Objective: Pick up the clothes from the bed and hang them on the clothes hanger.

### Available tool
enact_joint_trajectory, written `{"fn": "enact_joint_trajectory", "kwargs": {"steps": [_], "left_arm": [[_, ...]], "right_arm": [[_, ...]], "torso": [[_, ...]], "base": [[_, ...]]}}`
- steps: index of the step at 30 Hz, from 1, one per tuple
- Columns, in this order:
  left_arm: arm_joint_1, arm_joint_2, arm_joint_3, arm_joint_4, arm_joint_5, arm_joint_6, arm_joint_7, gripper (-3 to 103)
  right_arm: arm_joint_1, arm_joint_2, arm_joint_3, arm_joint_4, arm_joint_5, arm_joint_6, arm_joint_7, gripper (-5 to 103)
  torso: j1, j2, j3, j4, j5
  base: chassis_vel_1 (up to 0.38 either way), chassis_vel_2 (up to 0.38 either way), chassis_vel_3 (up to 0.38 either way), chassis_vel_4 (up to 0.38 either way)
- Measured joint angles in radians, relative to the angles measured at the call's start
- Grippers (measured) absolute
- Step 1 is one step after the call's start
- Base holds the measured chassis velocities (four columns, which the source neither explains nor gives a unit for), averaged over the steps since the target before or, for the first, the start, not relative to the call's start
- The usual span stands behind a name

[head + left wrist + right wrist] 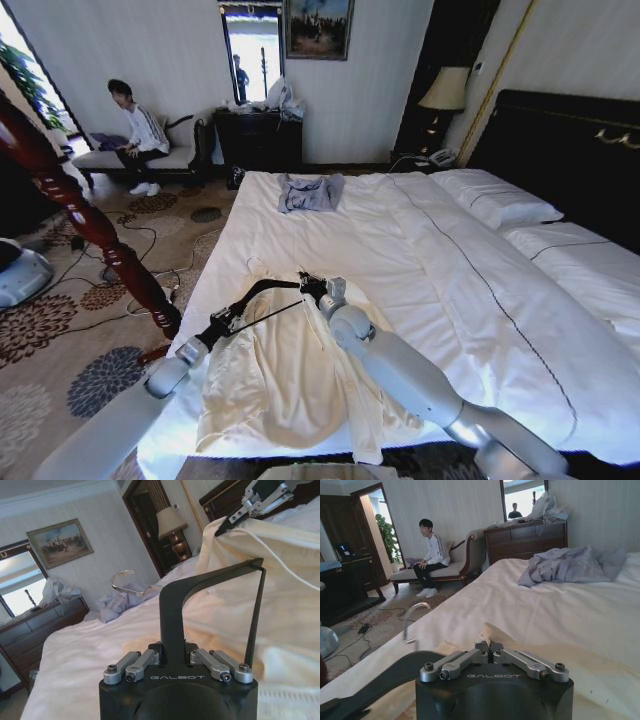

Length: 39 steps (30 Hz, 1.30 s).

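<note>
The clothes point(280, 385), a pale cream long-sleeved garment, lie spread on the near left part of the bed point(450, 290). My right gripper point(312, 290) is shut on the garment's collar edge and lifts it a little; its closed fingertips pinch cream fabric in the right wrist view point(488, 646). My left gripper point(222, 326) is shut on the clothes hanger point(262, 292), a black hanger with a silver hook point(125, 579). The hanger's black body point(200, 585) reaches toward the raised collar, just beside the right gripper point(250, 505). The clothes point(280, 620) lie under and on the near side of the hanger.
A small grey-blue garment point(310, 192) lies at the far end of the bed. A thick dark-red wooden post point(90, 225) slants up on the left above patterned carpet with cables point(150, 250). Pillows point(495, 200) and a black headboard point(570, 150) are on the right.
</note>
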Motion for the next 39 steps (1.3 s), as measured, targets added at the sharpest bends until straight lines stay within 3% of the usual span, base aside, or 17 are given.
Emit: {"fn": "enact_joint_trajectory", "kwargs": {"steps": [9,22,39], "left_arm": [[-0.075,-0.084,0.058,0.050,-0.013,-0.008,-0.010,20],[-0.157,-0.114,0.147,0.084,-0.044,-0.014,-0.001,20],[-0.254,-0.164,0.226,0.143,-0.041,-0.024,-0.001,20]], "right_arm": [[-0.012,-0.016,0.016,0.033,0.070,-0.012,0.012,0],[-0.016,-0.044,0.043,0.094,0.217,-0.049,0.017,0],[-0.036,-0.105,0.037,0.136,0.233,-0.073,-0.029,0]], "torso": [[0.000,0.000,0.000,-0.0001,-0.0002],[0.000,0.000,0.000,0.0000,0.0000],[0.000,0.000,0.000,0.0000,-0.0002]], "base": [[0.000,0.000,0.000,0.000],[0.000,0.000,0.000,0.000],[0.000,0.000,0.000,0.000]]}}
